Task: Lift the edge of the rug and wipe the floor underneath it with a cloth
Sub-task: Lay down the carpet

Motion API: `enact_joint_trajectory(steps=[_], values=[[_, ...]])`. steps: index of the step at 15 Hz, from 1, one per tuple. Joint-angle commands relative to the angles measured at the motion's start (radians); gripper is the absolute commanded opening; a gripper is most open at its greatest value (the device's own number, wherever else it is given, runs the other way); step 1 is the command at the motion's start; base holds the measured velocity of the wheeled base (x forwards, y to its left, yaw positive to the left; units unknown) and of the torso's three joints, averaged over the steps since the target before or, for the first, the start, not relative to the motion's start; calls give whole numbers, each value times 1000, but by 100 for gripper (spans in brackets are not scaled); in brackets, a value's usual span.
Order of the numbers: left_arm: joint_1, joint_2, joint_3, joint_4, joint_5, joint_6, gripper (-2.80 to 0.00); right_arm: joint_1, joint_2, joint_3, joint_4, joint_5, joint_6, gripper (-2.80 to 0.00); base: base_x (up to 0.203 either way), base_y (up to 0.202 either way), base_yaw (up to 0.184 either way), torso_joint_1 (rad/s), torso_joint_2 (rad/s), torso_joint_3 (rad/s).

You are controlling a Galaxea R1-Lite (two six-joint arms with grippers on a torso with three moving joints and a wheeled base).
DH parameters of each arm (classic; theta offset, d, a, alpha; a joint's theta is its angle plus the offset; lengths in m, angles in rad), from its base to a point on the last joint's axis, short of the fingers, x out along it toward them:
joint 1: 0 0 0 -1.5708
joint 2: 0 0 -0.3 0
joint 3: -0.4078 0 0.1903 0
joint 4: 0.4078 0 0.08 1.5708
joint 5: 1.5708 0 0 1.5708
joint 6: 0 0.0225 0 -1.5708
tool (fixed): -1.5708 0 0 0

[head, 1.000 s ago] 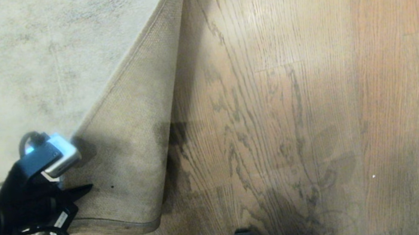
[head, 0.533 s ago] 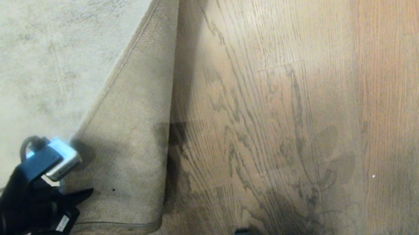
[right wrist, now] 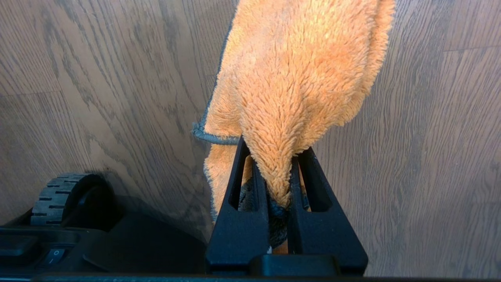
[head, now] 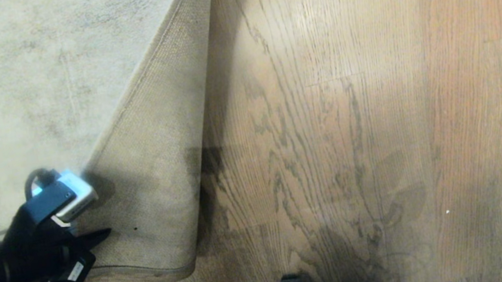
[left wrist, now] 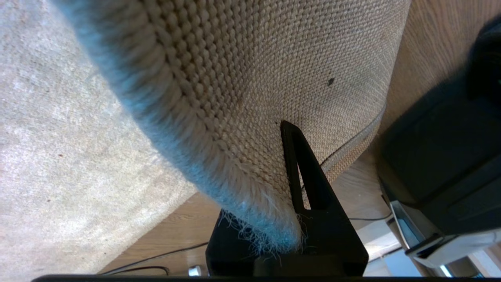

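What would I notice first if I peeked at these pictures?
A big corner of the rug is folded back, tan underside up, pinched by the left gripper at the picture's lower left. Bare brown floor fills the right side. The right gripper clamps a fuzzy orange cloth above the floor.

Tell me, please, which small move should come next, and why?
Probably the right gripper should carry the cloth over to the bared floor. The left gripper already holds the rug edge folded back, and the cloth hangs off at the side.
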Motion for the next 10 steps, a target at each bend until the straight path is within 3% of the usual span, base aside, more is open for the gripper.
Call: enact_joint_trajectory(steps=[1,10], values=[[6,2,21,-15,0,4,-280,0,2,0,1,0,0,-280,0,0,0,0,0,0],[6,4,58,-58,-6,-1,-280,0,2,0,0,0,0,-280,0,0,0,0,0,0]])
